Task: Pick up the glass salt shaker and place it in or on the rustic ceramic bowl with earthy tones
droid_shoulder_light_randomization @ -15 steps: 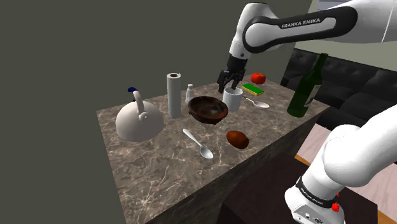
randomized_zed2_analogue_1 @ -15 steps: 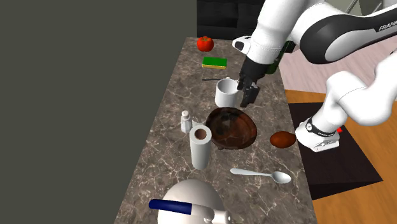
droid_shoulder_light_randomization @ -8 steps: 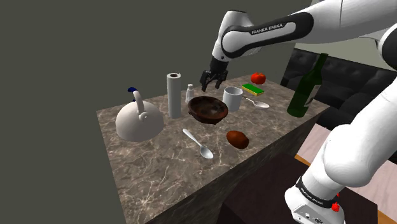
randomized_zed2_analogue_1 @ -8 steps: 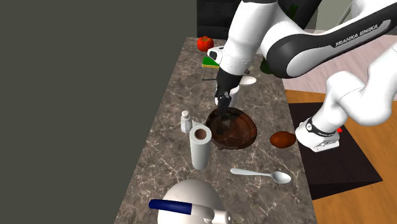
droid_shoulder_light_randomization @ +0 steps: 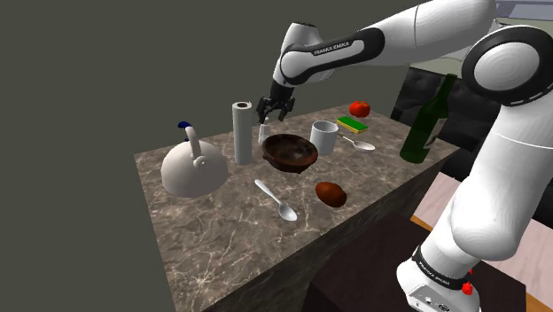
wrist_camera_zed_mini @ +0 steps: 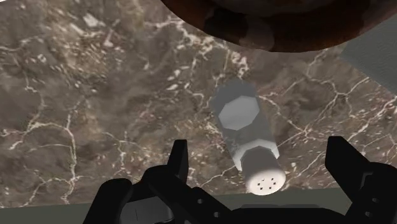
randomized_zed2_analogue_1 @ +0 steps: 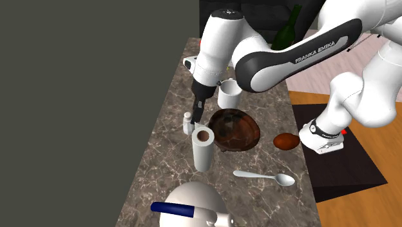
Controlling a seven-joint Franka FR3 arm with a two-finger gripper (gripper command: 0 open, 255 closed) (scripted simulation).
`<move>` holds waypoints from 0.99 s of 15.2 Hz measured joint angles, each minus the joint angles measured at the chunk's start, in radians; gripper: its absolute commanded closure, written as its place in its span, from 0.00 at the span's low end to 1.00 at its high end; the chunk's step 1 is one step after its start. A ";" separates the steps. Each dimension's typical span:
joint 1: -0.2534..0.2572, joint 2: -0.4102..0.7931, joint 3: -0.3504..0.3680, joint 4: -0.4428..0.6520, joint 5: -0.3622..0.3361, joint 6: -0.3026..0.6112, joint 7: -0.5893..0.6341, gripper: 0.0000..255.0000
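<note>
Two labels, both FRANKA EMIKA, mark your arm [droid_shoulder_light_randomization: 337, 49] in the shoulder view; the end effector [droid_shoulder_light_randomization: 274, 108] hangs above the salt shaker [droid_shoulder_light_randomization: 264, 130] near the desk's [droid_shoulder_light_randomization: 221, 222] far edge. Second exterior view: the salt shaker [randomized_zed2_analogue_1: 188, 122] stands just beside the brown bowl [randomized_zed2_analogue_1: 234, 129]. Wrist view: the end effector [wrist_camera_zed_mini: 259, 156] gapes wide, the salt shaker [wrist_camera_zed_mini: 248, 137] between its tips, untouched.

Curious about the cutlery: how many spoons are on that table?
2. In the shoulder view, one spoon lies in front of the brown bowl; the second spoon lies right of the white mug, by the green sponge. The arm may hide others.
</note>
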 measured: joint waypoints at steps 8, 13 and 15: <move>0.003 0.065 0.003 -0.006 0.006 0.076 -0.001 0.00; 0.003 0.068 0.003 -0.006 0.006 0.079 -0.001 0.00; 0.003 0.068 0.003 -0.006 0.006 0.079 -0.001 1.00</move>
